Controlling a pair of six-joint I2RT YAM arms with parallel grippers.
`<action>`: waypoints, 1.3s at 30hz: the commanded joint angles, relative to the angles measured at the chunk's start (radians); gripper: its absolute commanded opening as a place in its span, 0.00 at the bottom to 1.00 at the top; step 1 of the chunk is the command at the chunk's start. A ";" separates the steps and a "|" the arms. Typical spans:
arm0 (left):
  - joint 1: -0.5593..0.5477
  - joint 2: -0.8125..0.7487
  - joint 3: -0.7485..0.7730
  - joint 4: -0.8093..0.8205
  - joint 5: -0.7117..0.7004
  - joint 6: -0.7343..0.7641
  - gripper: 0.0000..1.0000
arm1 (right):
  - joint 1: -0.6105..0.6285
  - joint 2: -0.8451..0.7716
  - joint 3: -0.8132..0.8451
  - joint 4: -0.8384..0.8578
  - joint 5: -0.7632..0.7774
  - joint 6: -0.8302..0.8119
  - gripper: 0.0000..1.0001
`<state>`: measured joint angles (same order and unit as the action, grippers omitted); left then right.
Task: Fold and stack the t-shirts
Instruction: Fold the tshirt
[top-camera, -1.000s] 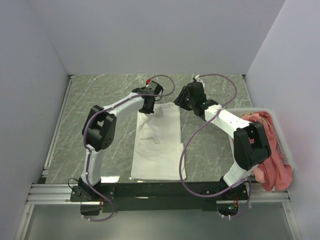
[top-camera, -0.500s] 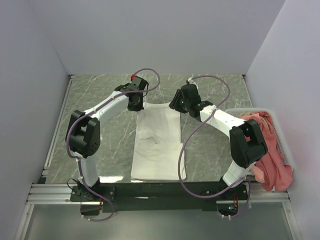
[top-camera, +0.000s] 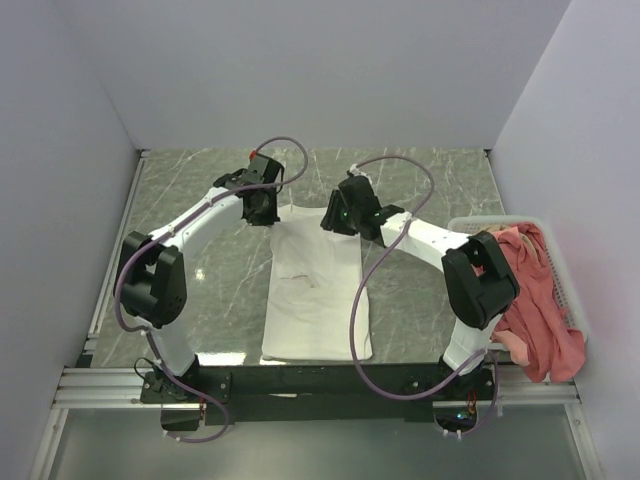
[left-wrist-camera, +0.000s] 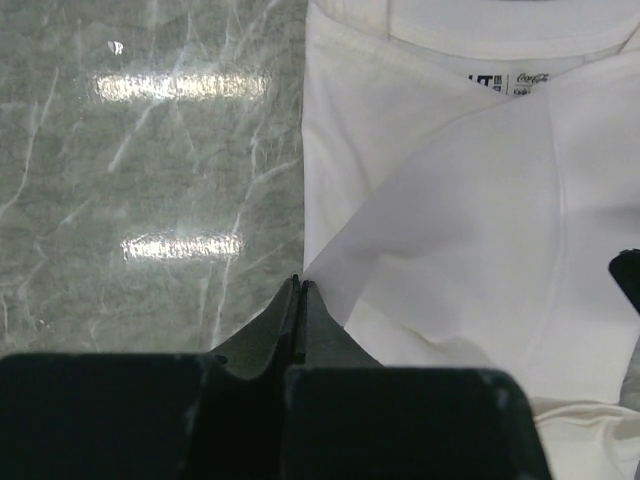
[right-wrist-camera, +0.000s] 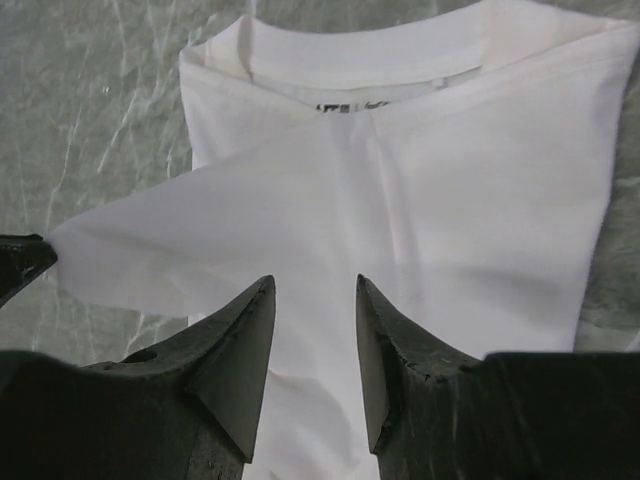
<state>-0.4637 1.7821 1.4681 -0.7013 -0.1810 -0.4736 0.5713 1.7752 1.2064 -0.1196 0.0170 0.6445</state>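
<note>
- Two end effectors show, one on each arm.
- Left end effector (left-wrist-camera: 298, 288): pressed fully closed, pinching the pointed tip of a turned-over flap of the white t-shirt (top-camera: 315, 290) at the shirt's 11 o'clock corner.
- Right end effector (right-wrist-camera: 312, 285): fingers partly apart with nothing between them, hanging over the shirt's collar end at about 12 o'clock.
- One white t-shirt lies at the middle of the desk (top-camera: 200, 200), collar toward 12 o'clock and hem toward 6 o'clock. One neck label (left-wrist-camera: 505, 80) shows inside the collar.
- One white slatted basket (top-camera: 470, 222) sits at the 3 o'clock edge, with a heap of salmon-pink cloth (top-camera: 540, 300) spilling over its 6 o'clock rim. How many shirts make up the heap cannot be told.
- Two purple cables (top-camera: 375, 290) loop along the arms.
- One glossy grey-green marbled desk reflects bars of light, with a metal rail (top-camera: 110, 385) along its 6 o'clock edge and another along its 9 o'clock edge.
- Plain pale walls (top-camera: 300, 70) close three sides.
</note>
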 joint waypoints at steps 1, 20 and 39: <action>0.008 -0.062 -0.020 0.014 0.047 -0.017 0.00 | 0.038 -0.022 0.030 0.017 0.024 -0.032 0.45; 0.120 0.043 -0.012 0.100 0.308 -0.040 0.00 | 0.343 0.041 0.042 0.040 0.075 -0.147 0.44; 0.149 0.079 -0.008 0.125 0.373 -0.042 0.00 | 0.426 0.234 0.179 -0.049 0.192 -0.172 0.42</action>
<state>-0.3191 1.8656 1.4273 -0.6064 0.1650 -0.5137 0.9817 1.9972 1.3384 -0.1493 0.1566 0.4843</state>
